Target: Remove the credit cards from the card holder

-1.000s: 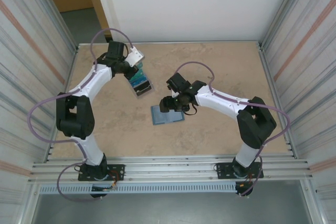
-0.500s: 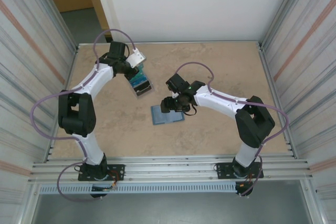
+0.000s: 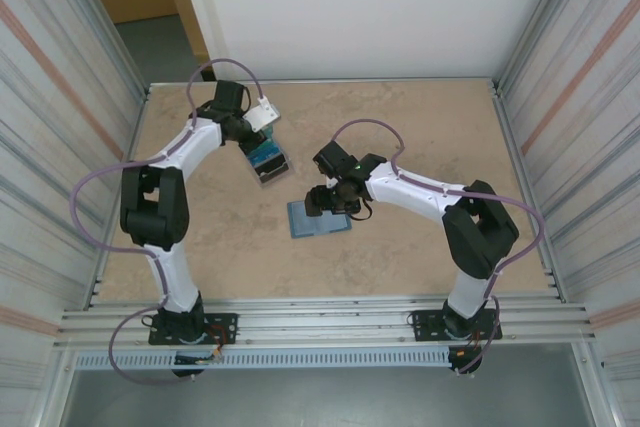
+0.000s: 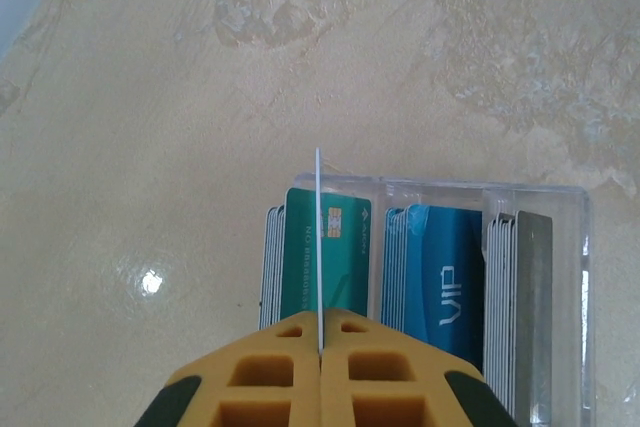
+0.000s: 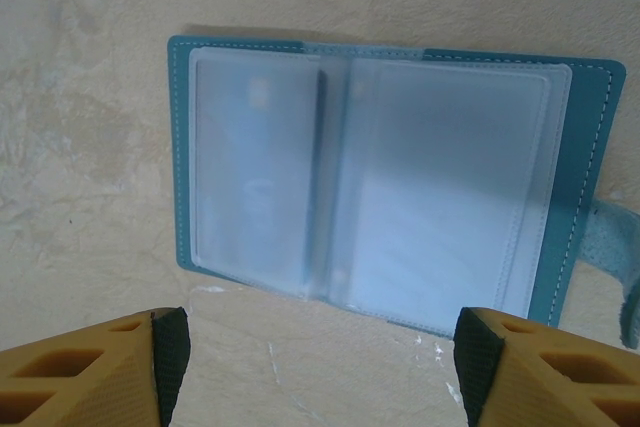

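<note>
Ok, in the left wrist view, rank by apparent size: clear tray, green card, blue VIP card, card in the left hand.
1. clear tray
2. green card and blue VIP card: alike, both partly hidden, no ranking
3. held card in the left hand: edge-on, just a thin line

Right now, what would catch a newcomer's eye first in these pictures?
The left gripper is shut on a thin card, seen edge-on, above a clear tray of cards on the left half of the table. Near the middle the blue card holder lies open, clear sleeves up, with the right gripper open just above it.
</note>
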You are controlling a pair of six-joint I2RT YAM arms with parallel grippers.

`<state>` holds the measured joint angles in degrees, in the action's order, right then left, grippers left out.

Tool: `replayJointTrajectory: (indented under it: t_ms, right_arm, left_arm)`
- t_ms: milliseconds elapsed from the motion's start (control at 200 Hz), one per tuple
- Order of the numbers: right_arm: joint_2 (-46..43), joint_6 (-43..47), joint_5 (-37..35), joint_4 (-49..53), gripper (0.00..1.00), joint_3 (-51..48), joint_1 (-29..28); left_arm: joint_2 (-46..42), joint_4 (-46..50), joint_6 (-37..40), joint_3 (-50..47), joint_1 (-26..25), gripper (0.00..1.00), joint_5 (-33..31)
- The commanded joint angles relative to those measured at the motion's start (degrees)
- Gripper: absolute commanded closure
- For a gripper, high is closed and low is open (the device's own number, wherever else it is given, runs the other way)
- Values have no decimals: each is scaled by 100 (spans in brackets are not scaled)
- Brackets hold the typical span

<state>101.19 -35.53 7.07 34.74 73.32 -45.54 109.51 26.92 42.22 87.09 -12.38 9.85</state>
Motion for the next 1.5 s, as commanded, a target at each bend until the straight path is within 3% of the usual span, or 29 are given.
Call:
replayJointTrajectory:
  t_ms: [0,1248,1318,1403,1493]
  right_arm:
    - [79,-130,-79,165,28,167,-41]
    - [-116,-130,-224,244,28,167,-50]
    - [-126,-130,-210,230,28,148,-51]
    - [-113,-121,-206,233,28,139,-44]
    - [-125,-113,-210,235,28,132,-55]
  left_arm:
    - [68,105,234,263,10,100,-87]
    - [61,-198,330,-342,95,100,-88]
    - [16,-254,266,-353,95,92,-91]
    - [-84,-346,220,-376,90,75,-125]
    - [-196,-477,206,-450,81,72,-252]
